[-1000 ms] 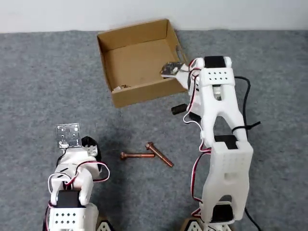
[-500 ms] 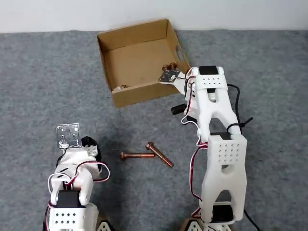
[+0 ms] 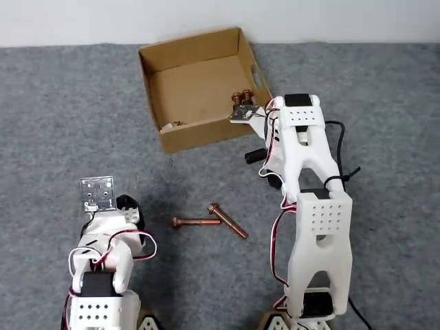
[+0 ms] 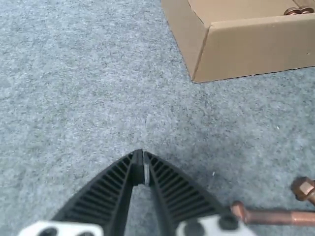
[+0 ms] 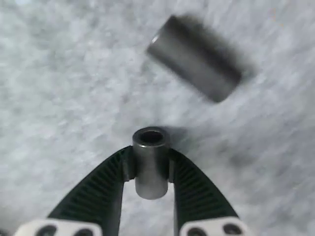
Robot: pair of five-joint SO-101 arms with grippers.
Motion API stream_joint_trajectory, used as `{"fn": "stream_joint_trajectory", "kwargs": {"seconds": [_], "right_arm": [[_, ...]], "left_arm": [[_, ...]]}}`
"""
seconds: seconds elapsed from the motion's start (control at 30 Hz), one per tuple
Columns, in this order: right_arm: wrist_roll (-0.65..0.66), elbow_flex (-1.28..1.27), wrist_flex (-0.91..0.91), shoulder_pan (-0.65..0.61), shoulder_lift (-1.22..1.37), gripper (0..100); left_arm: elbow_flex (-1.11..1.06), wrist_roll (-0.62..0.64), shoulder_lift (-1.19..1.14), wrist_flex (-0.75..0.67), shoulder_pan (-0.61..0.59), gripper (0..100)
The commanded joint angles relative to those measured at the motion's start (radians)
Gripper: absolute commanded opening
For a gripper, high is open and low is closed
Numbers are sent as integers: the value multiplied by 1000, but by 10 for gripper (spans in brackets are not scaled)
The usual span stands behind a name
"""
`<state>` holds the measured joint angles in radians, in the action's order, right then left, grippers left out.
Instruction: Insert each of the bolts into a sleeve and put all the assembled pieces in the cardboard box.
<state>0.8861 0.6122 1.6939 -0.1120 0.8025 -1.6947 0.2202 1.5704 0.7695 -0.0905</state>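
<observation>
Nearest the bases, the left gripper (image 4: 142,169) sits low over the grey carpet (image 3: 69,103) with its jaws pressed together and nothing between them. At about 3 o'clock from it, in the high view, two copper bolts (image 3: 196,221) (image 3: 229,222) lie loose on the carpet with the head of one near the plain end of the other, neither of them in a sleeve. Farther out, toward 1 o'clock from the bolts, a dark loose sleeve (image 3: 254,156) lies on its side just beside the right arm. The right gripper (image 5: 150,157) is clamped on a second sleeve, the held sleeve (image 5: 150,169). Its jaws are parted only as far as the sleeve's width, one pad on each side, and the open bore faces the wrist camera. The loose sleeve rests on the carpet a little beyond it, not touching. Farthest away, at 12 o'clock, stands the cardboard box (image 3: 199,134), open at the top. Two copper heads (image 3: 241,97) show inside against its 3 o'clock wall, and these look like finished pieces, though their sleeves cannot be made out. By that reading the job is roughly half done. Both bolts on the carpet need sleeves, then a trip to the box.
</observation>
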Motion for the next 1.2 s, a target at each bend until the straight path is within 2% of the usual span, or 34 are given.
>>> {"fn": "stream_joint_trajectory", "kwargs": {"seconds": [0.0,0.3,0.4,0.57,0.7,1.0,1.07,1.17], "right_arm": [[-110,18,94,-13,-119,9],[-534,12,104,-19,-289,9],[-638,-5,105,-22,-371,9],[-747,-187,105,-30,-582,9],[-876,-356,102,-30,-771,9],[-1197,-583,99,-25,-1076,9],[-1261,-631,99,-25,-1141,9],[-1335,-709,97,-27,-1248,9]], "left_arm": [[4,-3,0,-2,-8,6],[4,-3,0,-2,-2,6],[4,-3,0,-2,0,6],[4,2,0,3,28,6],[4,3,2,5,69,6],[35,3,9,11,69,8],[93,20,8,57,78,8],[214,121,2,172,120,8]]}}
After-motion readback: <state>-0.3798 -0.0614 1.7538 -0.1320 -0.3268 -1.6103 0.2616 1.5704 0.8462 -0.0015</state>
